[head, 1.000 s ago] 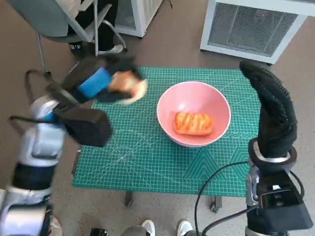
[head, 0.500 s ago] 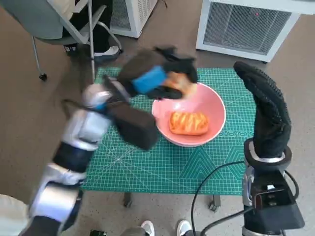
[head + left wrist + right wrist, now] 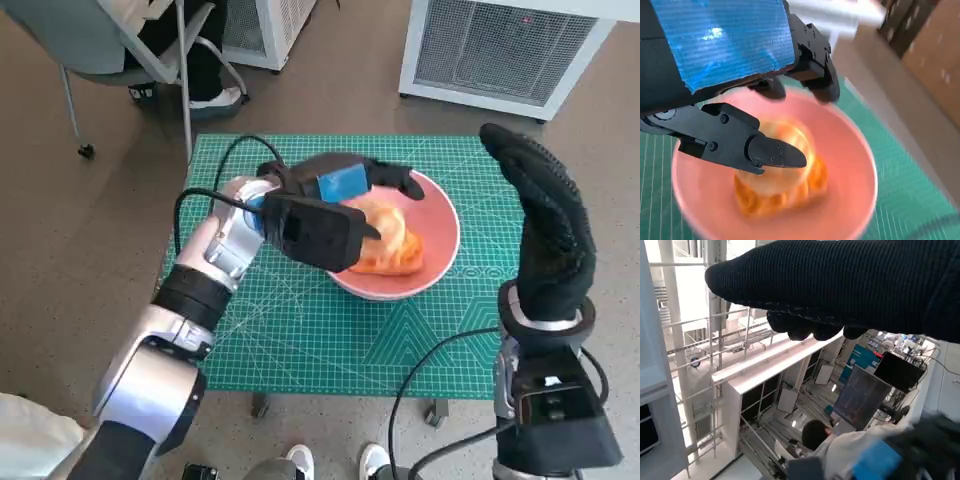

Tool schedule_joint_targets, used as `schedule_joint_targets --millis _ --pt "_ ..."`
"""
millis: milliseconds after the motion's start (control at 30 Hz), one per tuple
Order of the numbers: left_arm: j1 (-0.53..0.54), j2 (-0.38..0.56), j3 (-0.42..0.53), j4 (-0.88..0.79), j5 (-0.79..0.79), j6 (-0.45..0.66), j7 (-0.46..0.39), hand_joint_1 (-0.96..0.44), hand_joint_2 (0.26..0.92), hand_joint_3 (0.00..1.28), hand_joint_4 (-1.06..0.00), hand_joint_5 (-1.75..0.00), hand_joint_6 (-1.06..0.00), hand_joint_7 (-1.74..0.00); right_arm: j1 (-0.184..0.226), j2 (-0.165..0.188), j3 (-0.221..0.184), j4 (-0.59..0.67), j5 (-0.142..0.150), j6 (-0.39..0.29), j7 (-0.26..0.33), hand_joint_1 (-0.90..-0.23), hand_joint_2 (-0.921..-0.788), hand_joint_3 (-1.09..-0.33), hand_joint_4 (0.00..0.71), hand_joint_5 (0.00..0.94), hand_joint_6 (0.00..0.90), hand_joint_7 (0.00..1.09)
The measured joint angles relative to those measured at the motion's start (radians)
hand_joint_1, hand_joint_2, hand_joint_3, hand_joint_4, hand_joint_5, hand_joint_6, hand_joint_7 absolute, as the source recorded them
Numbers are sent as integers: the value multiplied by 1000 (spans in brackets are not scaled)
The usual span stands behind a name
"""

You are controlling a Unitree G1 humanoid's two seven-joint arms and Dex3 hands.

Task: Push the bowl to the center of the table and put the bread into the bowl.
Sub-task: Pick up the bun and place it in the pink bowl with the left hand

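Note:
The pink bowl (image 3: 438, 250) stands on the green mat (image 3: 300, 320), right of the middle. An orange glazed bread (image 3: 395, 264) lies in it, and a paler round bread (image 3: 385, 225) rests on top of that one. My left hand (image 3: 340, 185) hovers over the bowl's far-left rim with its fingers spread, holding nothing. In the left wrist view the fingers (image 3: 772, 152) stand apart above the round bread (image 3: 785, 160) inside the bowl (image 3: 850, 200). My right hand (image 3: 545, 230) stands upright past the mat's right edge, fingers straight and holding nothing; the right wrist view shows its glove (image 3: 840, 285) and the room beyond.
A chair (image 3: 130, 50) with a person's legs stands beyond the far left corner. White units (image 3: 510, 50) stand behind the table. Black cables (image 3: 430, 380) hang off the front right. Shoes (image 3: 330, 465) show below the front edge. A person (image 3: 815, 435) appears in the right wrist view.
My left hand has carried the round bread from the mat's left side rightward over the bowl and let it go; the bread now lies on the other bread. The camera has shifted slightly.

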Motion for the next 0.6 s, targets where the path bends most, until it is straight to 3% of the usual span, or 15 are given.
schedule_joint_targets --millis 300,600 --pt "10 1 32 -2 -33 -69 30 -342 921 137 -134 0 -263 -77 10 -4 -5 -23 2 15 0 -391 -921 -511 429 0 96 748" --pt "79 13 147 -60 -162 -185 68 -363 921 155 -162 -13 -284 -78 16 -10 -9 -56 4 45 0 -383 -921 -507 432 2 107 737"
